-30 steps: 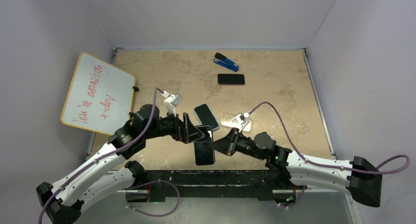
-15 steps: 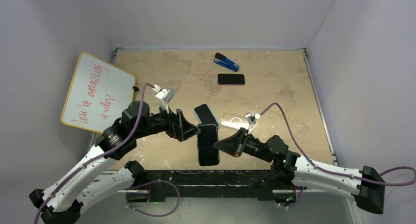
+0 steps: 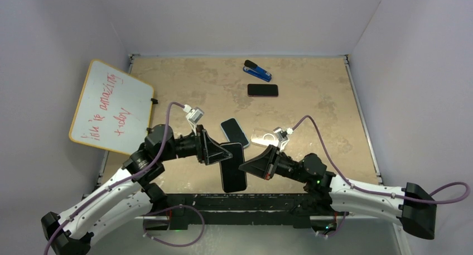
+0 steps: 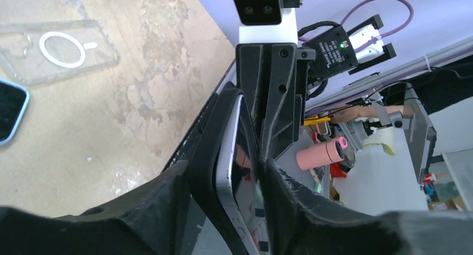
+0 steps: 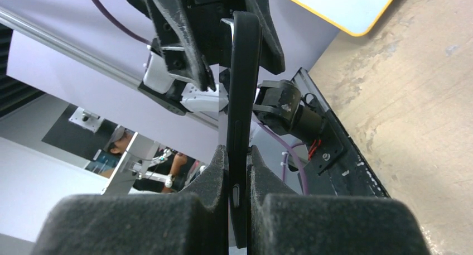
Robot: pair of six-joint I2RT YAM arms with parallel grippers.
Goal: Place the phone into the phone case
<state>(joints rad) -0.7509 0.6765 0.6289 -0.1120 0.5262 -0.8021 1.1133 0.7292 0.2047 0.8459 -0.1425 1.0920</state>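
A black phone case (image 3: 233,168) hangs on edge above the table's near edge, between both arms. The left wrist view shows the silver-edged phone (image 4: 226,174) lying in the black case (image 4: 203,149), its screen facing right. My left gripper (image 4: 234,182) is closing across the two, one pad toward the case's back and the other toward the screen. From the other side, my right gripper (image 5: 238,166) is shut on the thin edge of the case (image 5: 244,71). In the top view the left gripper (image 3: 226,153) and right gripper (image 3: 245,167) meet at the case.
A clear case with a white ring (image 3: 266,138) and a blue-rimmed phone (image 3: 234,132) lie just behind the grippers. Further back are a black phone (image 3: 262,90) and a blue stapler (image 3: 257,71). A whiteboard (image 3: 111,107) leans at the left.
My left gripper stood wide open beside the case and is now closing onto the phone and case. The held case has moved up a little; the right gripper's hold is unchanged.
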